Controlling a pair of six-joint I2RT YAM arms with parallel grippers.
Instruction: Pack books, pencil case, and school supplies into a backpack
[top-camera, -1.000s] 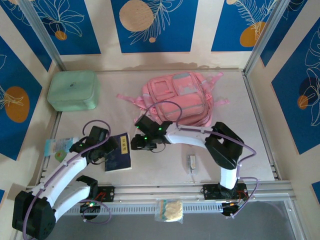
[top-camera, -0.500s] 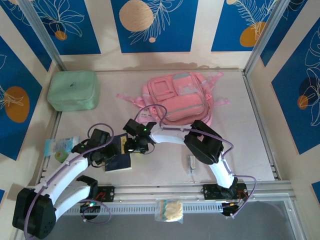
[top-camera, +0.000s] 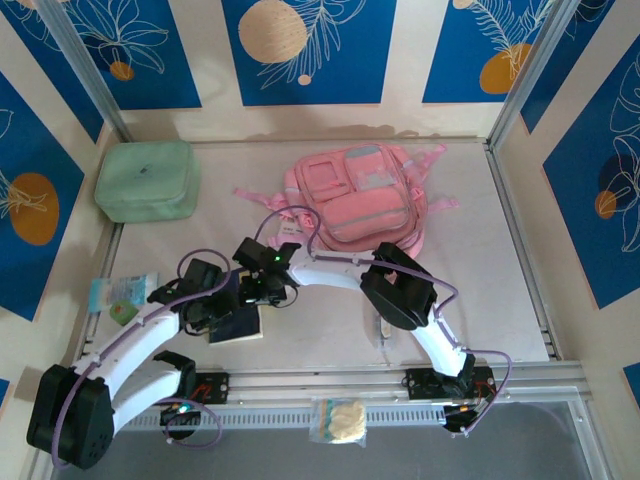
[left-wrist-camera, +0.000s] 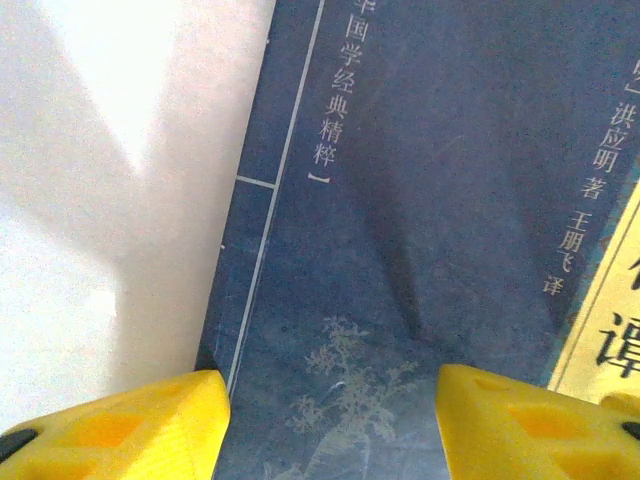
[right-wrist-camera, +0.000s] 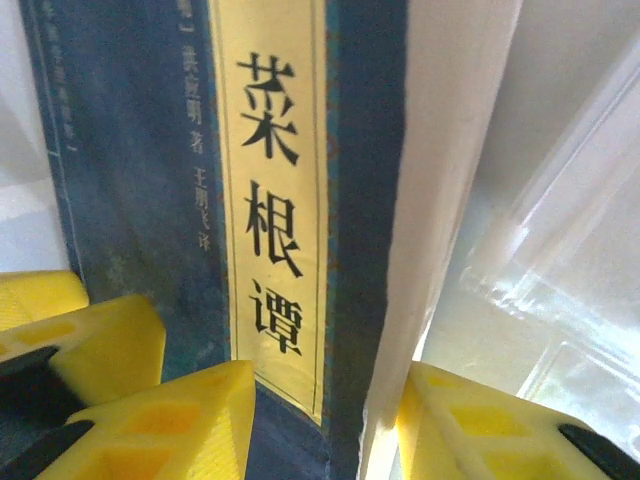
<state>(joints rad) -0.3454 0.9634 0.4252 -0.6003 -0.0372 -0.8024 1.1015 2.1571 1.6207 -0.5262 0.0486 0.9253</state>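
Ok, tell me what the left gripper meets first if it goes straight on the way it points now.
The dark navy book. In the left wrist view the left gripper, open, points straight at its cover, with nothing in between. How near the cover lies is hard to judge from this picture.

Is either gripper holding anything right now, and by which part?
Nothing is clamped yet. The right gripper stands open astride the navy book at its page edge; the left gripper hangs open over its cover.
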